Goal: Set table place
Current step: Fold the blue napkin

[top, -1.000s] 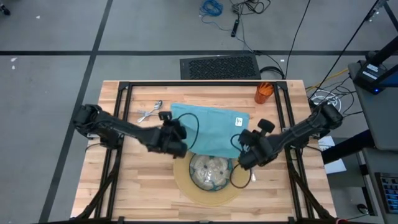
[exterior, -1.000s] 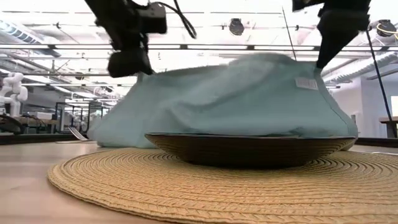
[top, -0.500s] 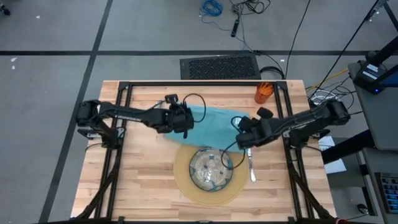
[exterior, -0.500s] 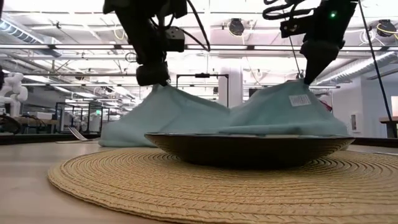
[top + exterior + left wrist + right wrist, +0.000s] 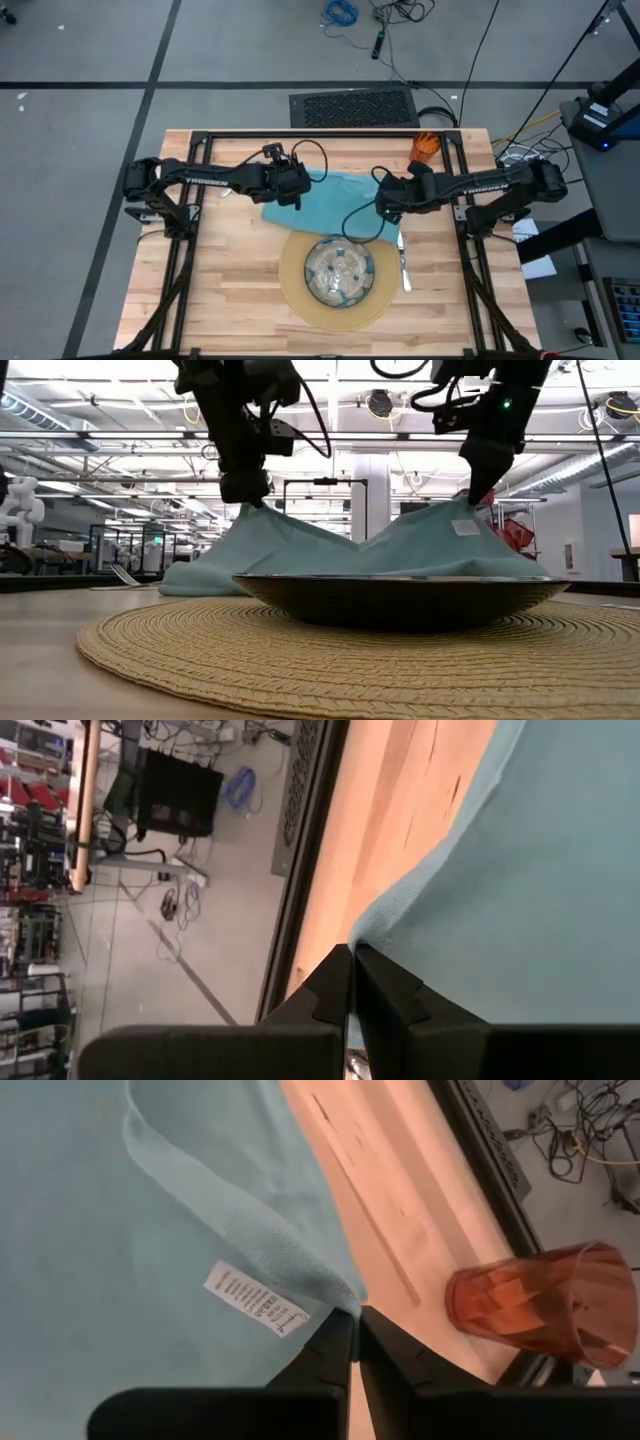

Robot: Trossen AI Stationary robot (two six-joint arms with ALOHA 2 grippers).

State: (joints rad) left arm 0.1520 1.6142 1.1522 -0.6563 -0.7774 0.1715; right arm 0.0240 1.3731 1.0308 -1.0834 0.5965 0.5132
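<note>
The teal napkin [image 5: 335, 203] lies on the table [image 5: 230, 280] behind the glass bowl [image 5: 340, 270], which sits on the round tan mat [image 5: 300, 300]. My left gripper [image 5: 297, 190] and my right gripper [image 5: 388, 204] are each shut on a corner of the napkin. In the low view the napkin [image 5: 350, 550] peaks under both grippers, sags between them and rests on the table by its lower part. The orange cup [image 5: 425, 147] stands at the far right. A silver utensil [image 5: 403, 262] lies at the mat's right edge. My left gripper pinches the napkin's left raised corner [image 5: 368, 932] between its two fingers, coming from above, pointing down. That corner is lifted; the cloth slopes down from it to the table. My right gripper pinches the napkin's right raised corner [image 5: 342, 1298], beside the white label [image 5: 253, 1310], from above, pointing down. The corner is lifted and the cloth hangs from it onto the table.
The black frame rails [image 5: 300, 135] run along the table's far edge and sides. The orange cup [image 5: 540, 1305] stands close behind my right gripper. Bare wood lies left of the mat [image 5: 220, 290].
Both grippers have gone toward the table's far edge and down, staying shut on the napkin's corners. The napkin's held edge has been carried back away from the bowl and folded over toward the far side; its high tent has sunk to two low peaks.
</note>
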